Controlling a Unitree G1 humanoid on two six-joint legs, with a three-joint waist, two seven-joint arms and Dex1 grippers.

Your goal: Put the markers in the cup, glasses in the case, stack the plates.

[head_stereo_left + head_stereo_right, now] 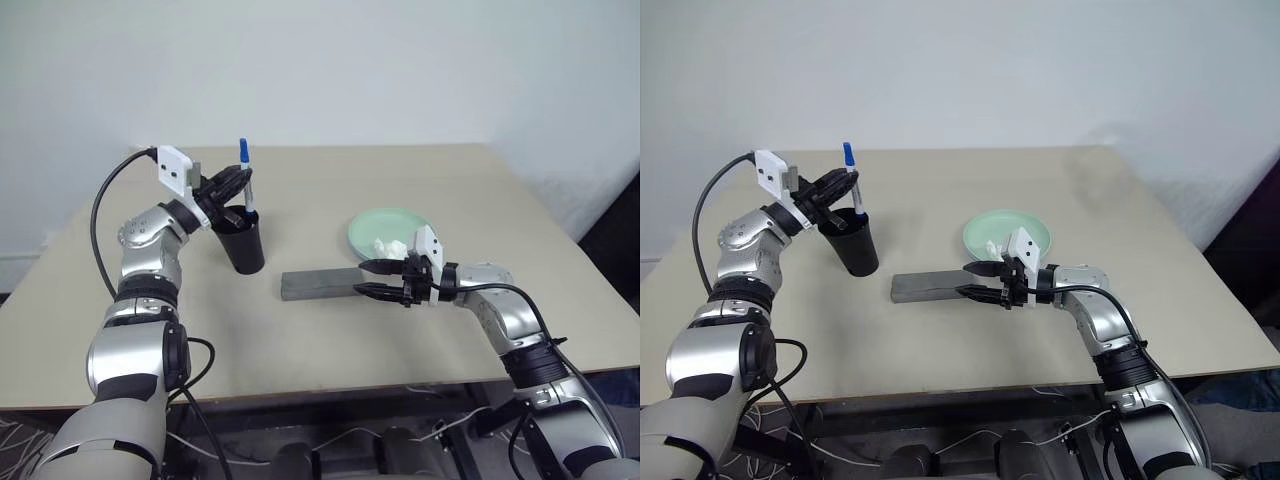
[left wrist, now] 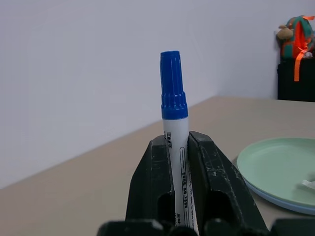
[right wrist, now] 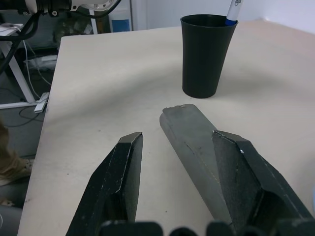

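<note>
- One marker (image 1: 245,178) is clamped between the two black fingers of the left gripper (image 1: 232,186); it stands nearly upright with its blue cap on top, its long axis close to vertical.
- The cup (image 1: 241,240) is the landmark: the marker's lower end sits at the cup's rim, on the far side of the mouth, and seems to dip just inside, though how deep I cannot tell.
- The left gripper hangs just above and to the left of the cup, its fingers reaching toward the mouth from that side.
- My judgement: the coming move turns on keeping the marker's axis lined up with the cup's opening, so that a release drops it straight in rather than onto the rim.
- The right gripper (image 1: 378,279) lies well to the right of the cup, fingers apart and holding nothing, straddling the near end of the case (image 1: 318,284), which is shut and lies lengthwise between cup and gripper.
- The green plate (image 1: 372,227) sits right of the cup, behind the right gripper, with a crumpled white paper (image 1: 386,245) on it.
</note>
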